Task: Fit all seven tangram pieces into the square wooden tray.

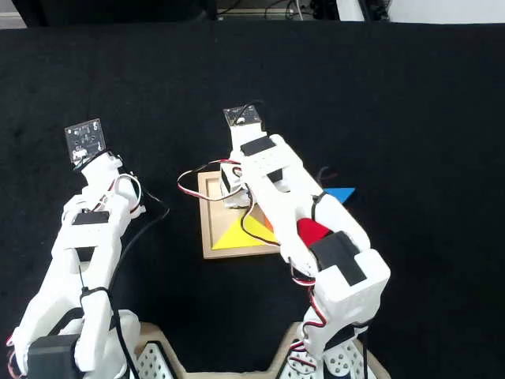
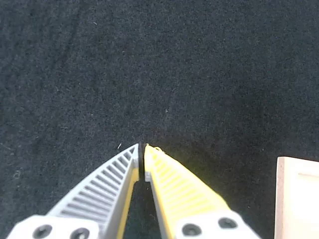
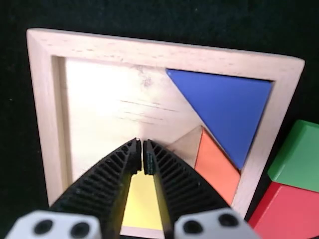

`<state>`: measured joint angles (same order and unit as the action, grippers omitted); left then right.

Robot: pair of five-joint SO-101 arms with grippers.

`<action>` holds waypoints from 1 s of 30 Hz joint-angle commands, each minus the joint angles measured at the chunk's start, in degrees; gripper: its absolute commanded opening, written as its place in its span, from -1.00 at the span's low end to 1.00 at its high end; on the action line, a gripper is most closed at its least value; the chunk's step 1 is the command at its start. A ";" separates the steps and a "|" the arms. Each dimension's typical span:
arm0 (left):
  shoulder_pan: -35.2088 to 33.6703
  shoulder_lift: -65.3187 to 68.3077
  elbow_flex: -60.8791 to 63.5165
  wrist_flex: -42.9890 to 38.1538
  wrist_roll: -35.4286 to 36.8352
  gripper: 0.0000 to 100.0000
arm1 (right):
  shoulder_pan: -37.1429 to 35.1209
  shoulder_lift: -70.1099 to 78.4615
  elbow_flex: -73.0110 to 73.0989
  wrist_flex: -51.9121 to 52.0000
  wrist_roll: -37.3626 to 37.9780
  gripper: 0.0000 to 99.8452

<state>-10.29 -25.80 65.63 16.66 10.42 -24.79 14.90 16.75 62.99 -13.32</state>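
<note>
My right gripper (image 3: 140, 145), fingers pressed together and holding nothing, hangs inside the square wooden tray (image 3: 149, 50), its tips above the flat yellow piece (image 3: 142, 199), probably to nudge it flush. The large blue triangle (image 3: 224, 104) and small orange parallelogram (image 3: 214, 167) lie fitted alongside. The green block (image 3: 296, 154) and red block (image 3: 286, 211) lie outside the rim. My left gripper (image 2: 141, 147), likewise closed and empty, hangs clear over the black cloth (image 2: 149, 59).

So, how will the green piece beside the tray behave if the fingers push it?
The green piece looks thick and flat-sided, so it is probably stiff and should slide, not roll. It sits beside the red piece, so a push may shift both. The black table cover looks fuzzy, likely adding friction.
</note>
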 commanded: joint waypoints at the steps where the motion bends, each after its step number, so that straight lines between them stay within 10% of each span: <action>1: 0.57 -1.76 -0.22 -1.05 -0.35 -0.93 | 1.23 -1.98 -1.89 0.44 0.26 -0.98; 9: 0.57 -1.76 -0.22 -1.05 -0.35 -0.93 | 11.43 -24.13 7.43 -0.53 3.34 -0.98; 15: 0.57 -1.76 -0.22 -1.05 -0.35 -0.93 | 20.13 -29.58 15.52 -5.27 38.07 -0.94; 24: 0.57 -1.76 -0.22 -1.05 -0.35 -0.93 | 20.92 -14.55 8.22 3.16 71.12 -0.45; 30: 0.57 -1.76 -0.22 -1.05 -0.44 -0.93 | 20.57 -6.02 0.48 3.60 77.98 -0.40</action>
<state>-10.29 -25.80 65.63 16.66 10.42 -4.04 6.99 22.99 66.15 61.32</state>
